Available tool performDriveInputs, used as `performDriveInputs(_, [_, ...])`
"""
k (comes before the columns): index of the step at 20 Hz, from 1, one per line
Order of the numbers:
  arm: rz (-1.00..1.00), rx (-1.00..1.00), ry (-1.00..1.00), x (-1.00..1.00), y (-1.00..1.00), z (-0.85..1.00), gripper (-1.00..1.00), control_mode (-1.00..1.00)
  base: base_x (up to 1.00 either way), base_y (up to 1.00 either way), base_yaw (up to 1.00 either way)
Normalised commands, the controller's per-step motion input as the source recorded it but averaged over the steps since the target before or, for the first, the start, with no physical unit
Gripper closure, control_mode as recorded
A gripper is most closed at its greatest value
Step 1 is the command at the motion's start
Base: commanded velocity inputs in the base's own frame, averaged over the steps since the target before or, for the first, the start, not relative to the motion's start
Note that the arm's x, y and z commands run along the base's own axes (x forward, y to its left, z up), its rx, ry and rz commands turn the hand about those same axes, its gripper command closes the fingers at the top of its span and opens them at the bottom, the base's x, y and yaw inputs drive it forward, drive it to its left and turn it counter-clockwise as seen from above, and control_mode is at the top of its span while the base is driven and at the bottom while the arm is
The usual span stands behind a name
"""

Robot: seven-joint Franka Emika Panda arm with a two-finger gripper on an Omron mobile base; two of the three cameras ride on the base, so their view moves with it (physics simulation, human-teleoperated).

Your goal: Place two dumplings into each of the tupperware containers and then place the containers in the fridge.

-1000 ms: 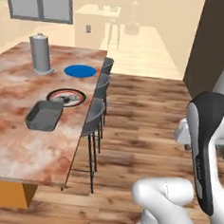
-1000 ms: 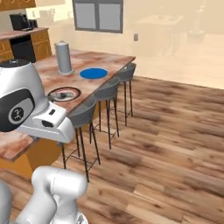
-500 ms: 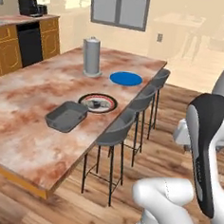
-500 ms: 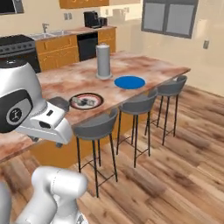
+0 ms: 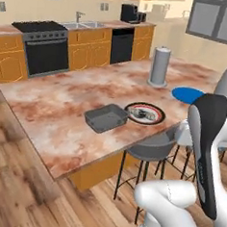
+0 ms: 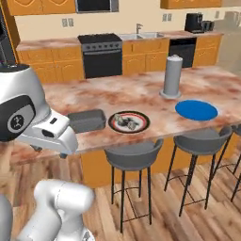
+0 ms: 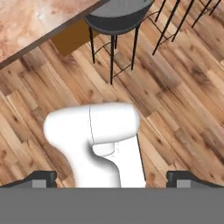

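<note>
Comparing the left base view with the earlier one, the whole scene is found shifted: the camera has driven round, so the island surface [image 5: 62,111] is now seen with the black oven [image 5: 47,52] and sink wall behind it, while nothing on it has moved. The dark grey tupperware container [image 5: 106,118] is seen lying just beside the white plate with black-red rim [image 5: 145,113], on which small lumpy dumplings [image 5: 143,113] are piled. A grey cylinder [image 5: 160,66] and a round blue plate [image 5: 188,95] are set farther along.

In the right base view the same shift is noted. The container [image 6: 86,120] is placed left of the rimmed plate [image 6: 129,122], with the dumplings [image 6: 127,122] on it, a stool [image 6: 132,155] standing below.

In the hand view, the gripper [image 7: 111,177] is pointed down at the wooden floor [image 7: 175,109]; its fingertips [image 7: 42,176] are spread wide with nothing held. The surface edge [image 7: 35,22] lies well apart, at the view's top.
</note>
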Motion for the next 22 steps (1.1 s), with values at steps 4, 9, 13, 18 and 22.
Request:
performDriveInputs(4, [0.0, 0.0, 0.0, 0.0, 0.0, 0.0, -1.0, 1.0, 0.0, -0.26, 0.94])
performDriveInputs(9, [0.0, 0.0, 0.0, 0.0, 0.0, 0.0, -1.0, 1.0, 0.0, -0.33, 0.89])
performDriveInputs(13, [0.0, 0.0, 0.0, 0.0, 0.0, 0.0, -1.0, 1.0, 0.0, -0.72, 0.61])
performDriveInputs(18, [0.0, 0.0, 0.0, 0.0, 0.0, 0.0, -1.0, 1.0, -0.18, -0.91, -0.12])
performDriveInputs(22, [0.0, 0.0, 0.0, 0.0, 0.0, 0.0, -1.0, 1.0, 0.02, -0.21, -0.4])
